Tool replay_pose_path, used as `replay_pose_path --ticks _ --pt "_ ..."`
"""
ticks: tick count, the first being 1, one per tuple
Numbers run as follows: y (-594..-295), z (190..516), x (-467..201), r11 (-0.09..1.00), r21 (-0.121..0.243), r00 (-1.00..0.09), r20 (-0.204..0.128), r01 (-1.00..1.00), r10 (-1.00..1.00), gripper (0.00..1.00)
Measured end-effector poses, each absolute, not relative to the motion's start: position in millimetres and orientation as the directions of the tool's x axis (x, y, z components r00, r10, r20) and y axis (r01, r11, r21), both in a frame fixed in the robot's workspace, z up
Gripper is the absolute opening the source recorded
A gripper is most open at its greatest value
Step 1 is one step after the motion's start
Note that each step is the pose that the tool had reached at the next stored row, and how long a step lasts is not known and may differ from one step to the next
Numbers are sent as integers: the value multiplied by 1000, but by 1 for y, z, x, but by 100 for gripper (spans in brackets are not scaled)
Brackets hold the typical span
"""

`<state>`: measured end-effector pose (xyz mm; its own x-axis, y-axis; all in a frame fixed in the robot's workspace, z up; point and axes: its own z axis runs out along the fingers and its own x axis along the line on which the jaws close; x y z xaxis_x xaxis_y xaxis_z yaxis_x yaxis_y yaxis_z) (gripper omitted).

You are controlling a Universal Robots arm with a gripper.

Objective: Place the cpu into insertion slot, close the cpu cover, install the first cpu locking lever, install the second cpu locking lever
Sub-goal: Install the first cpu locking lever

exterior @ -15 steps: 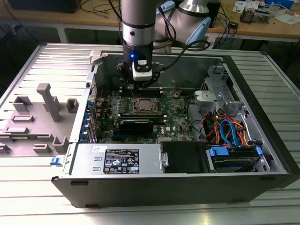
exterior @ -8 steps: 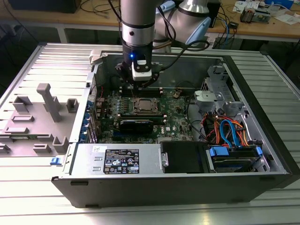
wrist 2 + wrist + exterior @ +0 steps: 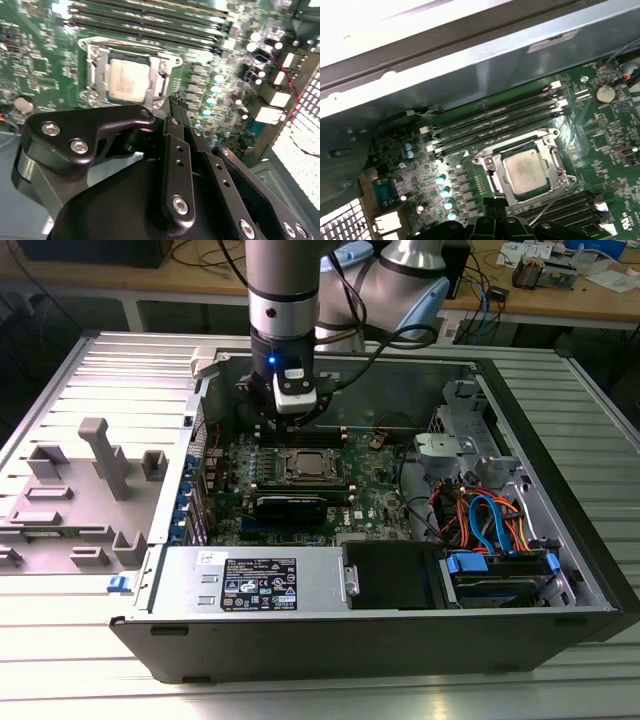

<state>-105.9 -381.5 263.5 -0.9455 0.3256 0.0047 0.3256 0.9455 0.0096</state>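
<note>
Gripper (image 3: 176, 102), fingers together and empty, hovers just beside the cpu (image 3: 129, 80) under the closed cpu cover (image 3: 96, 62). The locking lever (image 3: 554, 199) seems the step in hand, needing a precise hooking push.

A ribbed grey metal desk (image 3: 60, 370) catches bright light; far behind the fingers (image 3: 175, 130) stands a cluttered wooden bench (image 3: 590, 305).

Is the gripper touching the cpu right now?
Apart. In the first wrist view the gripper sits off the cpu, with the edge of the cpu cover showing between them.
</note>
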Motion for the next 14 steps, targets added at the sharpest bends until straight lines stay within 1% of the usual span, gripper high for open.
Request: replay_pose_path --ticks 3,9,14 --pt "-381 263 -116 947 20 -947 8 321 321 11" --pt "-381 260 -117 982 27 -982 10 186 186 11" --pt "-381 260 -122 985 28 -985 10 170 170 11"
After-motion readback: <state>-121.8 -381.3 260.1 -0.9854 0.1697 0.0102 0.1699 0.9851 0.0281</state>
